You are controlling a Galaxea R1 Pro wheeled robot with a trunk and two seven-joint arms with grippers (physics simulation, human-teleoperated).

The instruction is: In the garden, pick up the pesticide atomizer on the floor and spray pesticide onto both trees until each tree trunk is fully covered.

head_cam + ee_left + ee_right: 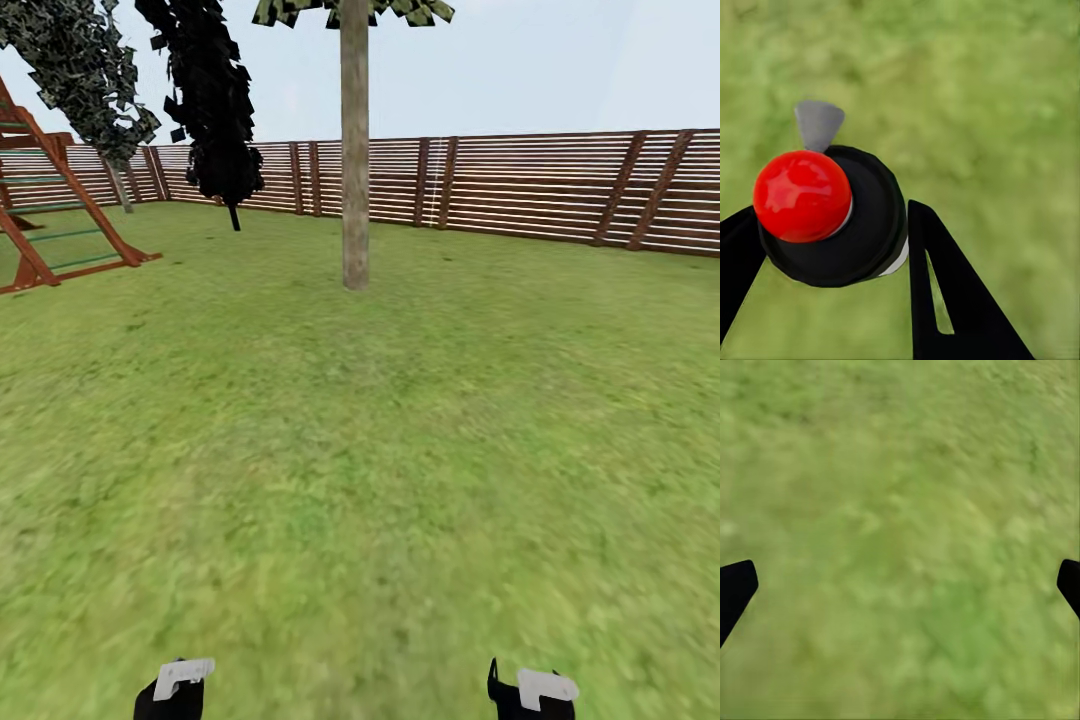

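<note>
Lawn wide open up to tree trunk and fence; left gripper grips atomizer, right gripper spread, low

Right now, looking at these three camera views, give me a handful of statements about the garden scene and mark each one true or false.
1. The left end effector holds the pesticide atomizer, whose top is red. True.
2. The right end effector grips a bottle. False: its fingers stand wide apart over bare grass.
3. A thick tree trunk stands ahead on the lawn. True.
4. The trunk is already wrapped in a white spray cloud. False: no specks show on it.
5. A brick wall encloses the garden. False: it is a wooden slat fence.
</note>
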